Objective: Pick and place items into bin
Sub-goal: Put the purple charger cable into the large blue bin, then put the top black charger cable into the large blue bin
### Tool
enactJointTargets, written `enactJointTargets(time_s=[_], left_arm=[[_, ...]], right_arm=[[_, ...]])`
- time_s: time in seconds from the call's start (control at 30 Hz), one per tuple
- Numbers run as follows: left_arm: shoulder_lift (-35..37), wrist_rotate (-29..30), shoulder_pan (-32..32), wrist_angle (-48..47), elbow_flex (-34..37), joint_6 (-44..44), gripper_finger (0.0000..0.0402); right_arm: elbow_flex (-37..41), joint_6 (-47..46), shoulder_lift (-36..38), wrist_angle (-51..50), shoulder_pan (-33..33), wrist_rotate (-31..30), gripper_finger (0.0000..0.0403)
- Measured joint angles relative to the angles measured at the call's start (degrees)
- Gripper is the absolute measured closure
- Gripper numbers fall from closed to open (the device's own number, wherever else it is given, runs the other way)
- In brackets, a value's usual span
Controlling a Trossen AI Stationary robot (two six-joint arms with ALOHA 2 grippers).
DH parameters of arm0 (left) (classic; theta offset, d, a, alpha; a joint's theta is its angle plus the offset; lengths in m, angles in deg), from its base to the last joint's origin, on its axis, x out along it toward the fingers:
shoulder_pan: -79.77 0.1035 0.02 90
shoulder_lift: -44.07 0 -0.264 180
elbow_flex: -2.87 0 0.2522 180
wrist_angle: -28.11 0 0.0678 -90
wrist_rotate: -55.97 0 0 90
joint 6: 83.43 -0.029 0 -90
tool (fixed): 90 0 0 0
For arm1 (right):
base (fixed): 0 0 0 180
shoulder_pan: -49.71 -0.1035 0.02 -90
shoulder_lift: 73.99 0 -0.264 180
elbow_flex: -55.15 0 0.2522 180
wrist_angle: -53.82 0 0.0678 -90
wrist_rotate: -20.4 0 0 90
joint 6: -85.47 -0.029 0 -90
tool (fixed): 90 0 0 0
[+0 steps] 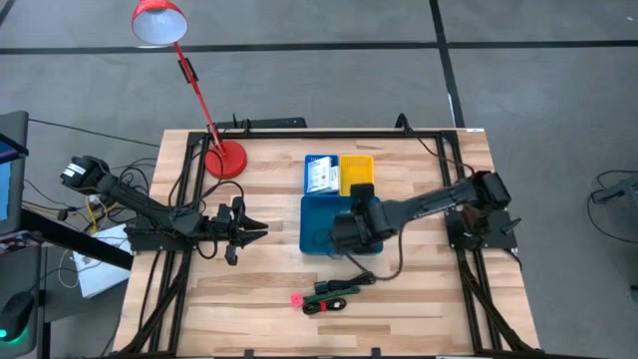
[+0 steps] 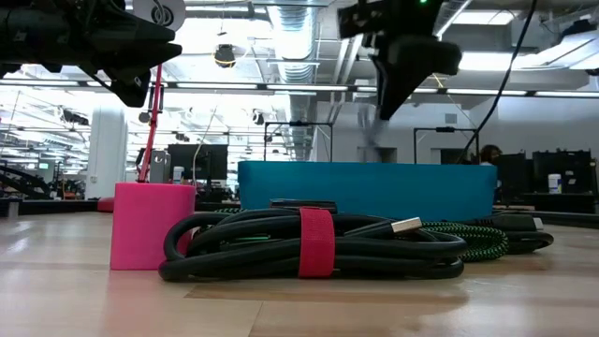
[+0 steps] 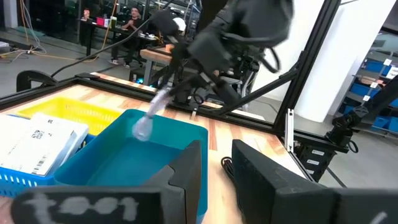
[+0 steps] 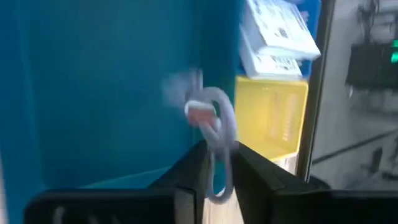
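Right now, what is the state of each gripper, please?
Left gripper: open, empty, over bare table beside the teal tray.
Right gripper: opening, letting go of a thin white cable, above the teal tray.

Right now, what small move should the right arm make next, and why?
Probably keep opening the right tool and let go. It is already opening to release a thin pale cable that hangs over the large teal tray, so releasing should drop it inside. The left tool waits beside the tray.
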Motion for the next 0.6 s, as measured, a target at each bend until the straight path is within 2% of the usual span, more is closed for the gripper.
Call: enactJointTargets(time_s=[0.13,0.3,0.47,0.6], left_arm=[[-0.01,0.00,0.02,0.00,0.00,0.00,0.0324],[0.01,0.01,0.00,0.00,0.00,-0.02,0.0324],[0.01,0.02,0.01,-0.02,0.00,-0.02,0.0324],[0.01,0.02,0.02,-0.04,0.00,-0.02,0.0324]], right_arm=[[0.00,-1.16,0.00,-0.02,2.27,2.49,0.0305],[0.00,-1.19,0.00,-1.50,1.70,4.19,0.0274],[0.00,-2.95,0.00,-4.27,-0.11,11.71,0.0258],[0.00,-3.73,0.00,-4.15,-3.29,21.67,0.0259]])
